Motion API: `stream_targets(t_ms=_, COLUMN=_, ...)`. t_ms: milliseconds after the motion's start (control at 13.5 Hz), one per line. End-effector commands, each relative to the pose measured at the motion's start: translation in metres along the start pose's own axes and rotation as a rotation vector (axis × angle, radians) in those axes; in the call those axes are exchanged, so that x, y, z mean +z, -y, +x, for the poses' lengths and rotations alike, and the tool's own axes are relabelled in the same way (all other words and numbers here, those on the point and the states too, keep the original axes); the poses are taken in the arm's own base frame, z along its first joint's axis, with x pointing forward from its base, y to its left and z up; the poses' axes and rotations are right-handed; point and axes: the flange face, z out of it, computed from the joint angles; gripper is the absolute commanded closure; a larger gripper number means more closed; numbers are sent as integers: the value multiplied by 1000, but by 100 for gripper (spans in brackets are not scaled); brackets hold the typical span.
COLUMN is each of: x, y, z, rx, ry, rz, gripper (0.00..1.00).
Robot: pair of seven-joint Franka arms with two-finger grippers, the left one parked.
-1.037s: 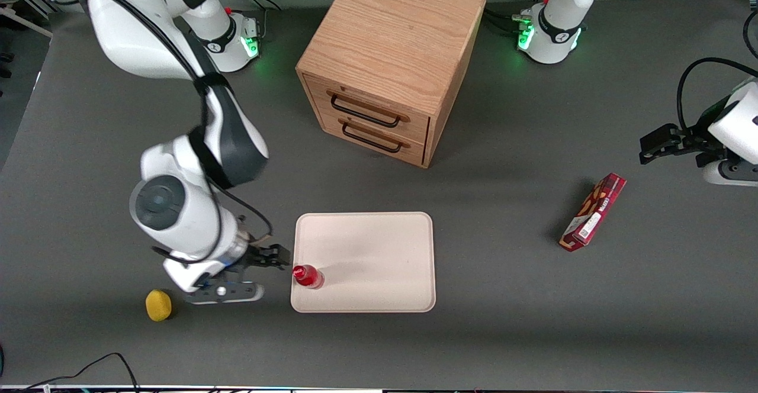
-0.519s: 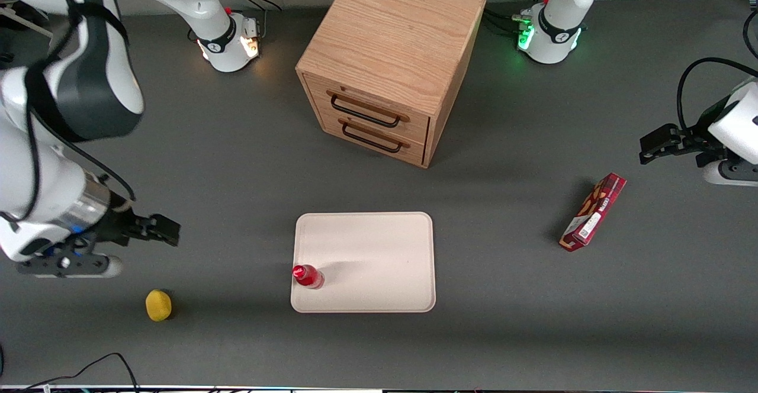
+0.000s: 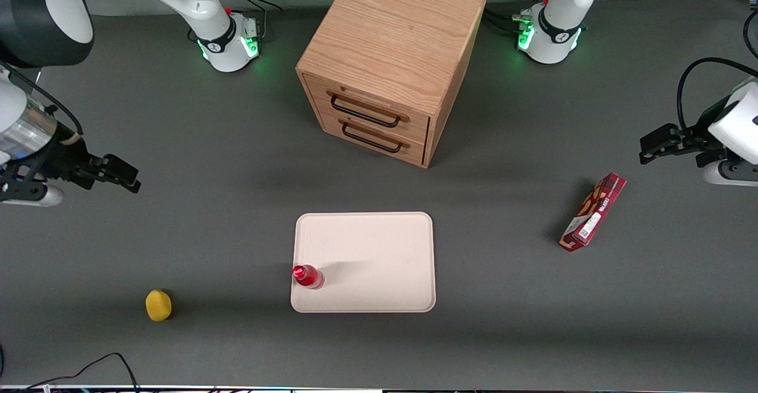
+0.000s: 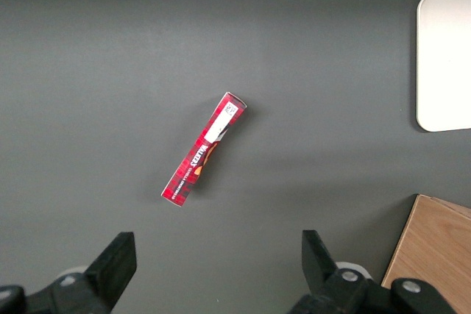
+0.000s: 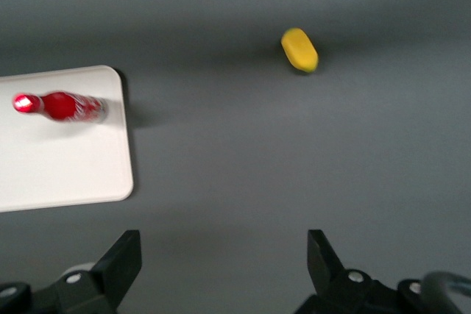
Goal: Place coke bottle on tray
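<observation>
The small red coke bottle (image 3: 307, 276) stands upright on the cream-pink tray (image 3: 379, 251), at the tray's corner nearest the front camera on the working arm's side. It also shows in the right wrist view (image 5: 62, 106) on the tray (image 5: 66, 167). My right gripper (image 3: 121, 175) is open and empty, raised high above the table at the working arm's end, well away from the tray. Its fingers (image 5: 121, 255) frame bare grey table in the wrist view.
A yellow lemon-like object (image 3: 158, 305) lies on the table toward the working arm's end, also in the right wrist view (image 5: 299, 49). A wooden two-drawer cabinet (image 3: 388, 61) stands farther from the front camera than the tray. A flat red snack box (image 3: 593, 211) lies toward the parked arm's end.
My right gripper has drawn away from the bottle, rising and moving toward the working arm's end of the table. The bottle stays standing on the tray.
</observation>
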Motion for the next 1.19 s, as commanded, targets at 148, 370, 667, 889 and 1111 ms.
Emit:
stream_targets(t_ms=148, x=-15, y=-48, z=-13, rx=-23, ry=-7, rz=11, gripper=0)
stream_targets(t_ms=370, x=-22, y=-46, z=-15, rx=-31, ry=-14, rz=10, gripper=0)
stream_targets(t_ms=667, x=-34, y=-46, z=-14, rx=-38, ry=-9, rz=-1, gripper=0)
stream_targets(t_ms=889, x=-40, y=-49, z=-11, rx=-48, ry=-21, rz=4, gripper=0)
stream_targets(t_ms=1111, x=-42, y=-50, z=-10, rx=-44, ry=-25, rz=10, gripper=0)
